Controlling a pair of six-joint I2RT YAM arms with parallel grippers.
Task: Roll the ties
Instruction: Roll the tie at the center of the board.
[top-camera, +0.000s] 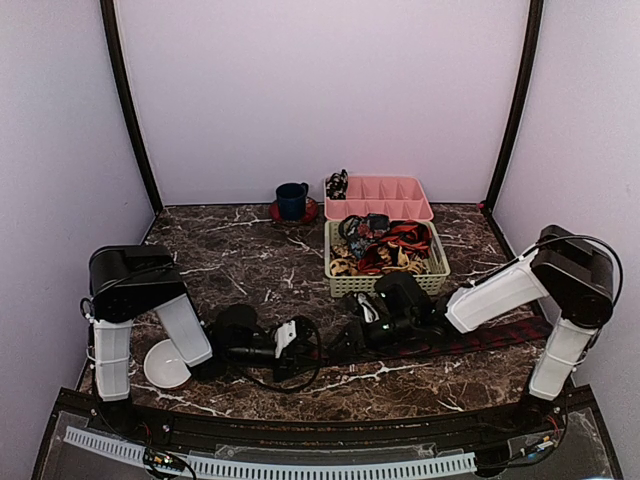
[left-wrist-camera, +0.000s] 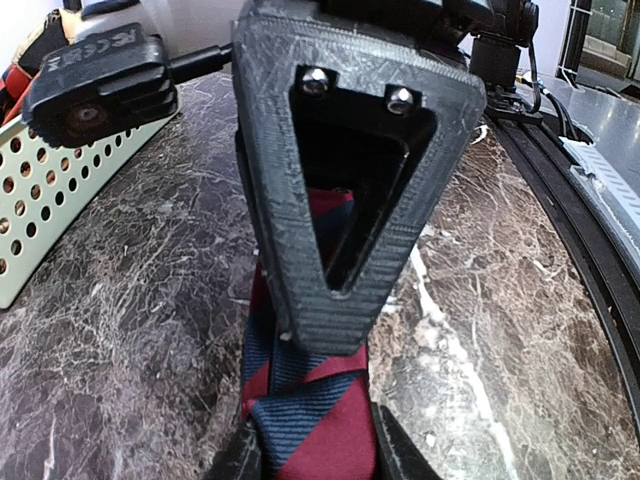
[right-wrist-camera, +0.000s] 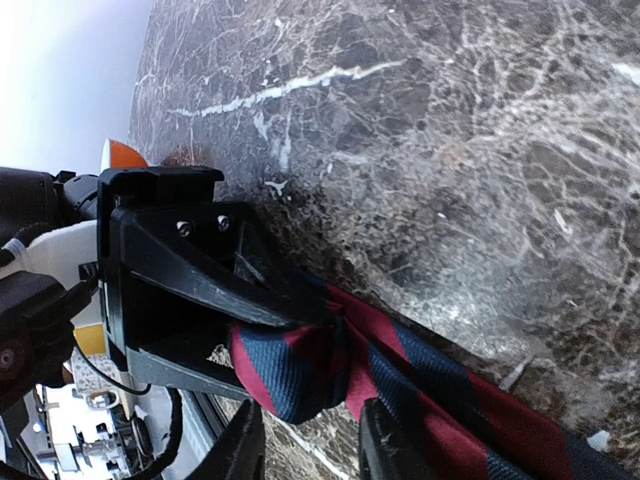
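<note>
Along the near right of the table (top-camera: 240, 255), the navy-and-red striped tie (top-camera: 495, 338) lies flat. It runs leftward from beside the right arm's base to the spot where both claws meet. Its folded end lies between the parted fingers of the left claw (right-wrist-camera: 268, 338). The right claw (right-wrist-camera: 312, 442) sits right up against that fold, with a gap showing between its own two fingers. Whether it actually bites the cloth cannot be told.

Just behind the claws, a cream perforated basket (top-camera: 388, 284) holds a heap of other ties (top-camera: 400, 240), red-and-black and tan. Further back stand a pink divided tray (top-camera: 380, 190) and a blue mug (top-camera: 291, 200). A white bowl (top-camera: 165, 366) rests beside the left arm.
</note>
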